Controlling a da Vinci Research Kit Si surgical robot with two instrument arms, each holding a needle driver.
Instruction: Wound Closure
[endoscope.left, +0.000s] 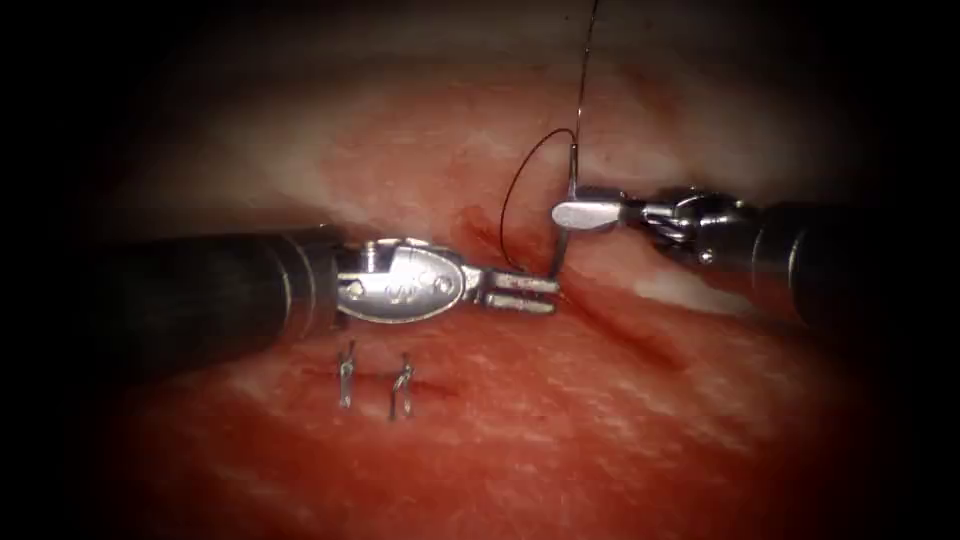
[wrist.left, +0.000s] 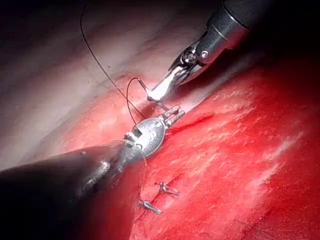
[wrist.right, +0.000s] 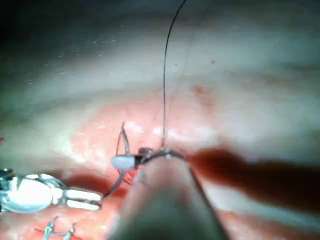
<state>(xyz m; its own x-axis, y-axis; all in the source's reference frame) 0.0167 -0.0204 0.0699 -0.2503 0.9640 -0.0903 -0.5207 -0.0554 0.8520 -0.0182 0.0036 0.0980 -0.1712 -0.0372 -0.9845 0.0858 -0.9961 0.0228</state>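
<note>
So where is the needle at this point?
In the endoscope view the needle stands upright at the cut, held mid-curve by the right tool, its lower tip beside the open left tool.

The endoscope looks down on the tissue from above and in front, near the cut; the left tool enters from one side and the right tool from the other. The left wrist camera looks along its own shaft from close behind, toward the cut. The right wrist camera sits closer still, sighting past its shaft. All three views share the patch around the cut, where the needle stands.
</note>
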